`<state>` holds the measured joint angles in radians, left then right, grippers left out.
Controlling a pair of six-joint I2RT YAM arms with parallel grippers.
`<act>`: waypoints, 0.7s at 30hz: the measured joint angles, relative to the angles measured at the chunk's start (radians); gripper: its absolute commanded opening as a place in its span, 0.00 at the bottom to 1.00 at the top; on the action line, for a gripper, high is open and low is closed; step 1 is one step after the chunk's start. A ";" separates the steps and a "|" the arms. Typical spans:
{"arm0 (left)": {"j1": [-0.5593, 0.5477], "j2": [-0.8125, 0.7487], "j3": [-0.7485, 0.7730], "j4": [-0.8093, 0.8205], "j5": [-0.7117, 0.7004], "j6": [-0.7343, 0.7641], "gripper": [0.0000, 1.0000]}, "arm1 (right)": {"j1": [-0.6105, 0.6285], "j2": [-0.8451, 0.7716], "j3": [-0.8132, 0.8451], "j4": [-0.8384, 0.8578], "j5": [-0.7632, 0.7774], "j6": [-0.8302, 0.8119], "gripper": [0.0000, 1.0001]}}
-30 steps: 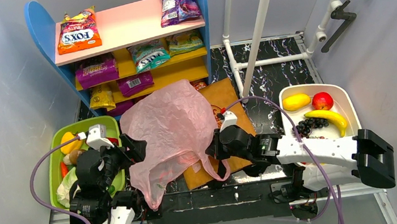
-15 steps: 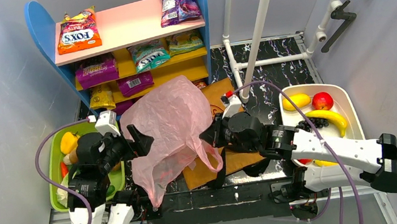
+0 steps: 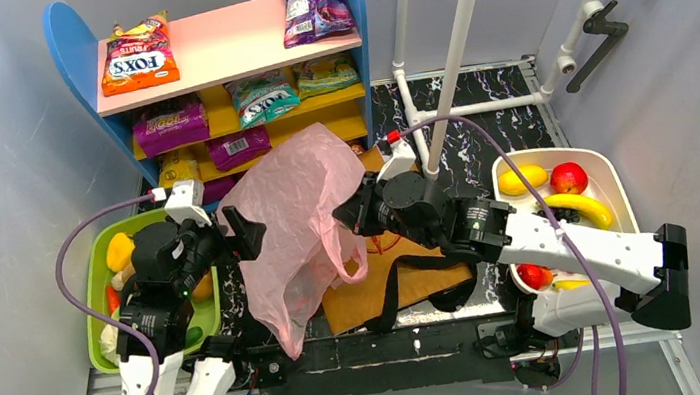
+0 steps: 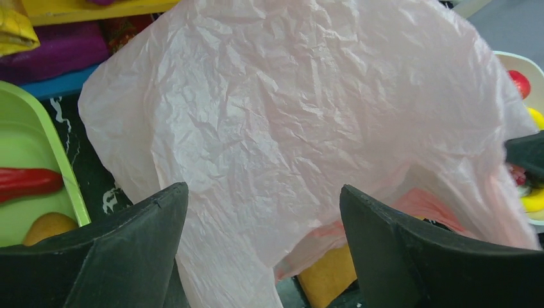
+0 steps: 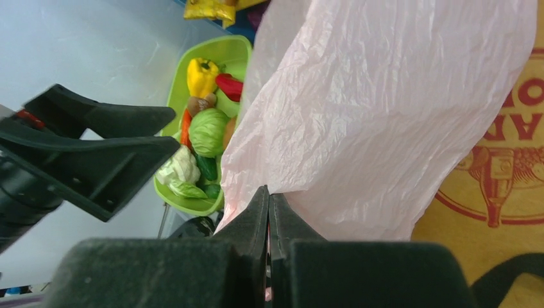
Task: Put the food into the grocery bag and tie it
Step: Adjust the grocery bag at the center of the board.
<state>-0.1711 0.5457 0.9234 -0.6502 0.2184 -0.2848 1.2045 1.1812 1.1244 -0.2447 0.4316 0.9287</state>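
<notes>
none of the food is showing clearly inside the grocery bag (image 3: 300,219); a darker patch low in the film is too unclear to name. the snack packets (image 3: 171,127) are lying on the shelf (image 3: 226,41), the fruit (image 3: 569,178) is sitting in the white tray (image 3: 612,165) at the right, and the vegetables (image 3: 123,252) are sitting in the green tray (image 3: 93,310) at the left. judging from this, the task is at the bag-opening stage: loading is not yet begun and the handles are not yet tied

the grocery bag is hanging between the two arms, above the counter (image 3: 489,130) and over the flat brown paper bag (image 3: 406,276), with its lower end drooping toward the near edge

the right arm is reaching across toward the left, and the right tool (image 5: 268,208) is standing with jaws together, clamped on a fold of the bag's edge and carrying it. the left arm is pointing at the bag's left side; the left tool (image 4: 263,192) is standing with jaws wide apart, the pink film lying between and beyond the fingers (image 4: 128,250), with no grip on it visible
</notes>
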 measured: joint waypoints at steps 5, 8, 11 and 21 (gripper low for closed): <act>-0.057 0.015 -0.016 0.059 -0.022 0.040 0.87 | -0.014 0.042 0.115 -0.022 0.000 -0.027 0.01; -0.112 0.024 -0.016 0.098 -0.032 0.070 0.92 | -0.024 0.047 0.152 -0.023 0.000 -0.043 0.01; -0.157 0.019 -0.022 0.138 -0.034 0.092 0.92 | -0.035 0.055 0.181 -0.023 -0.002 -0.053 0.01; -0.298 -0.019 -0.129 0.237 -0.029 0.119 0.86 | -0.056 0.090 0.227 -0.028 -0.048 -0.072 0.01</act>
<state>-0.4686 0.5270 0.7944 -0.4137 0.1898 -0.1654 1.1484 1.2716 1.3514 -0.2726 0.3840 0.8570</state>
